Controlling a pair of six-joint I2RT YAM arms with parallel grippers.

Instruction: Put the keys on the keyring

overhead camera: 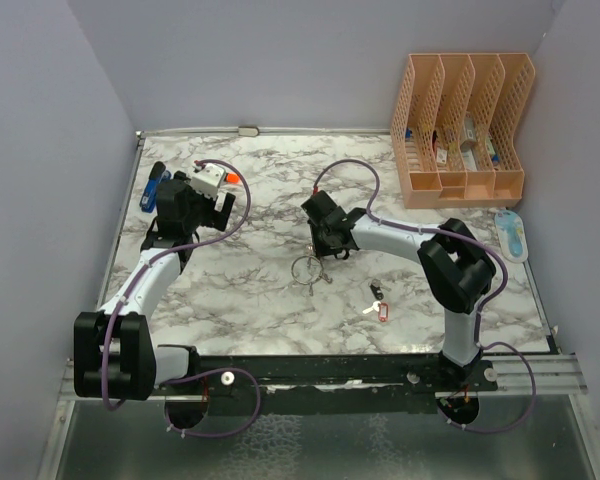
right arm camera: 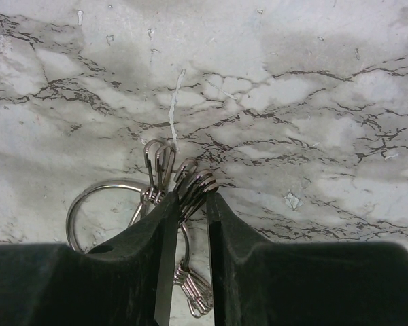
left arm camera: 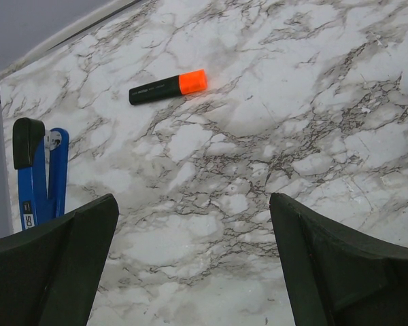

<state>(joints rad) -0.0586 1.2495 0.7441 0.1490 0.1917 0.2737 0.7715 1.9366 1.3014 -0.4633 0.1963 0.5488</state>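
Observation:
The keyring is a thin silver wire ring with several small snap clips, lying mid-table. In the right wrist view the ring lies to the left. A bunch of its clips sits between my right fingertips. My right gripper is nearly shut on those clips, low over the table. The keys lie loose to the right of the ring: one has a red tag, one a dark head. My left gripper is open and empty at the far left.
An orange-capped black marker and a blue stapler lie near my left gripper. An orange file organiser stands at the back right. A blue-and-white item lies by the right wall.

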